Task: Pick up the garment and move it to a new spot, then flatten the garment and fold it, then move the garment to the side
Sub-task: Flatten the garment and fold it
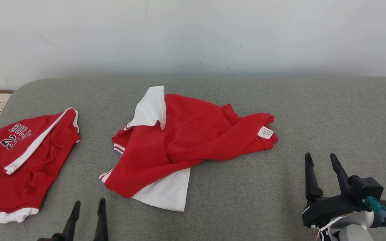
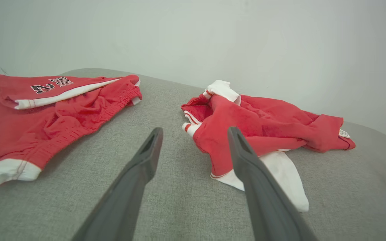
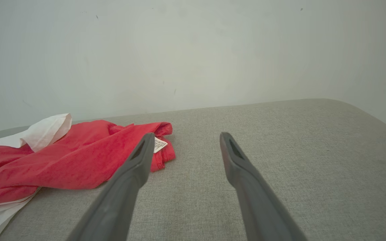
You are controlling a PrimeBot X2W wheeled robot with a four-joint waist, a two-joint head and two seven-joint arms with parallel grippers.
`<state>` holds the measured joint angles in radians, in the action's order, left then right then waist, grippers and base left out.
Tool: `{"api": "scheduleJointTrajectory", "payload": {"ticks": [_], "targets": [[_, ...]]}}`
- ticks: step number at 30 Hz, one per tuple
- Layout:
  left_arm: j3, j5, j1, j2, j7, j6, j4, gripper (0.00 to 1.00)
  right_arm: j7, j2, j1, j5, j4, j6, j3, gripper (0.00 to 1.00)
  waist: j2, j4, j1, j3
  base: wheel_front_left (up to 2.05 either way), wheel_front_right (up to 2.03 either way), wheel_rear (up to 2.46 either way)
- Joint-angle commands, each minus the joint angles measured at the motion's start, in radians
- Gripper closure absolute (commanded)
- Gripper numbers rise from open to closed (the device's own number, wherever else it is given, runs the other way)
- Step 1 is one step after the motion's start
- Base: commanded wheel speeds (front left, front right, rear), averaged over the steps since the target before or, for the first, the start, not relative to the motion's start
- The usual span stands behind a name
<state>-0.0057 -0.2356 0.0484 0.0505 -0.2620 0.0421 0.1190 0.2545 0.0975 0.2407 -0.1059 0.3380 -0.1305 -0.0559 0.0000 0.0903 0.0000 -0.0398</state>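
The red and white shirt (image 1: 186, 140) lies crumpled in the middle of the grey fabric-covered counter (image 1: 280, 100). The left hand (image 1: 89, 201) sits just in front of its near left corner and the right hand (image 1: 320, 155) off its right end, both spread wide and empty. Red shorts (image 1: 22, 160) lie apart at the left.

There's the garment (image 1: 186, 140), red with white panels, lying crumpled and folded over itself in the middle of the grey table (image 1: 280, 100). One white flap (image 1: 150, 108) is turned up at its far side, another white piece (image 1: 168, 194) pokes out from under the near edge, and a small white label (image 1: 265, 132) shows at its right end.
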Motion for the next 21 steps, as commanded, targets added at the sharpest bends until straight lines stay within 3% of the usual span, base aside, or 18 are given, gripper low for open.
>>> {"api": "scheduleJointTrajectory", "payload": {"ticks": [1, 14, 21], "targets": [[-0.01, -0.001, -0.008, 0.0, -0.004, 0.004, 0.012, 0.0, -0.003, -0.005, -0.01, 0.004, -0.006, 0.0, -0.002, 0.0, 0.0, -0.003, 0.0, -0.002, 0.0, 0.0, 0.0], [-0.174, -0.021, 0.039, 0.001, -0.004, 0.048, 0.168, 0.0, -0.003, -0.024, 0.006, -0.003, 0.002, 0.0, -0.032, 0.0, 0.0, -0.057, 0.0, -0.024, 0.0, 0.0, 0.0], [-0.215, -0.029, 0.098, 0.0, -0.004, 0.059, 0.275, 0.0, 0.0, -0.032, 0.015, -0.003, 0.015, 0.0, -0.041, 0.0, 0.0, -0.104, 0.0, -0.039, 0.0, 0.0, 0.0]]}}
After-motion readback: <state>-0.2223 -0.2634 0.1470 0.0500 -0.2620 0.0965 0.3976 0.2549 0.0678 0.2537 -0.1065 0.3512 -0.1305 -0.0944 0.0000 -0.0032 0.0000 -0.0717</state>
